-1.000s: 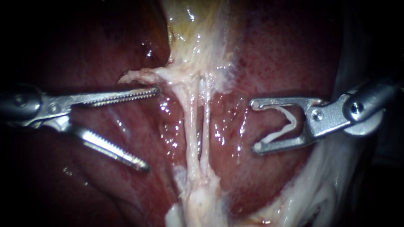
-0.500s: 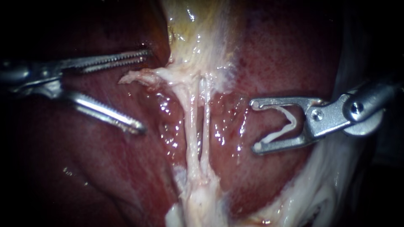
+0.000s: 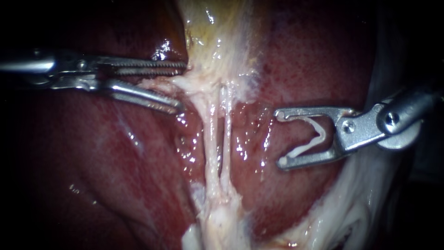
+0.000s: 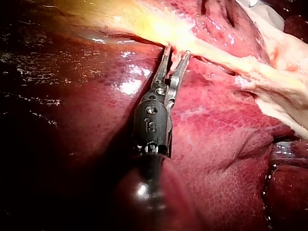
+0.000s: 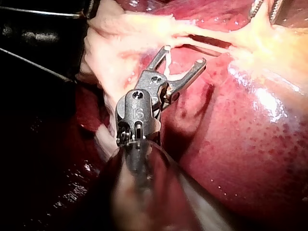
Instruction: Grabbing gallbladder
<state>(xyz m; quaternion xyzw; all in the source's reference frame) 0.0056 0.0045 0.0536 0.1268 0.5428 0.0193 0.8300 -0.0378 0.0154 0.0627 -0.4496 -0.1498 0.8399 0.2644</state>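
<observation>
Endoscope view: left end effector [image 3: 182, 89] half-open, apparently touching gallbladder [image 3: 217, 41] edge.

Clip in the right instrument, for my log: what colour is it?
White; the clip shows best in the endoscope view.

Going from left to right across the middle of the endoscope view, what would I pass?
Left instrument → two pale tubes running side by side → right instrument, holding a white clip in its jaws.
</observation>
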